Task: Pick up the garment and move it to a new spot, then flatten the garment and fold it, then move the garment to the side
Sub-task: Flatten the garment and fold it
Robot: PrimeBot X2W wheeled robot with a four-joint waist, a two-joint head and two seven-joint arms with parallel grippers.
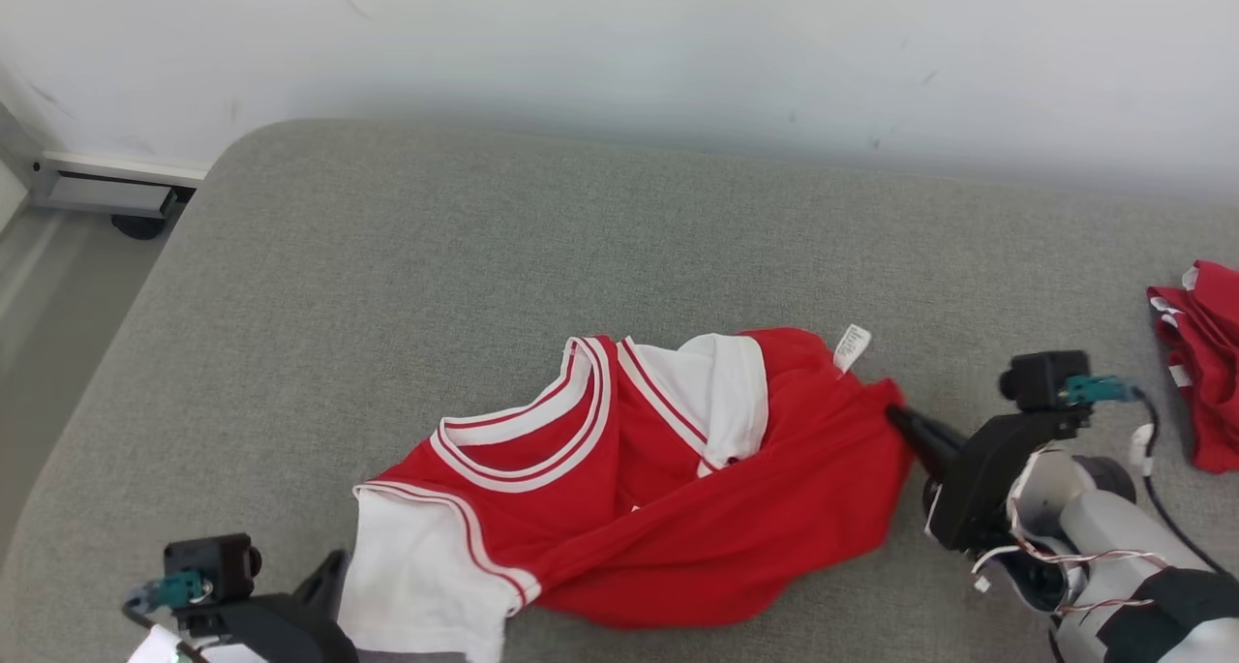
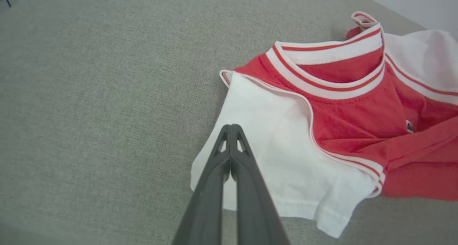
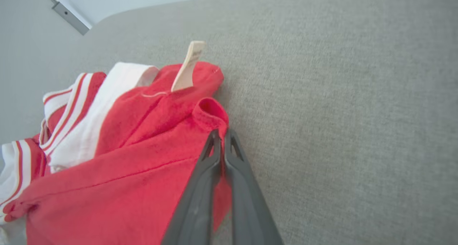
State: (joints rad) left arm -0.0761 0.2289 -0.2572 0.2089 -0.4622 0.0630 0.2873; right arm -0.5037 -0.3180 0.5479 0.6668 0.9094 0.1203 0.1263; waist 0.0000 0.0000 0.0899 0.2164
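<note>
Right gripper clamped on red hem of shirt. Left gripper pressed closed over shirt's white sleeve; hold on cloth unclear.

The right pincer and the left pincer are each a pair of long, matt dark-grey fingers tapering to slim tips pierced by small triangular cut-outs. The right arm has a blocky black wrist housing, a small black camera box with a teal connector, a thin black cable, and a rounded pale grey forearm strung with loose white and red wires. The left wrist carries a matching black box and a teal plug
</note>
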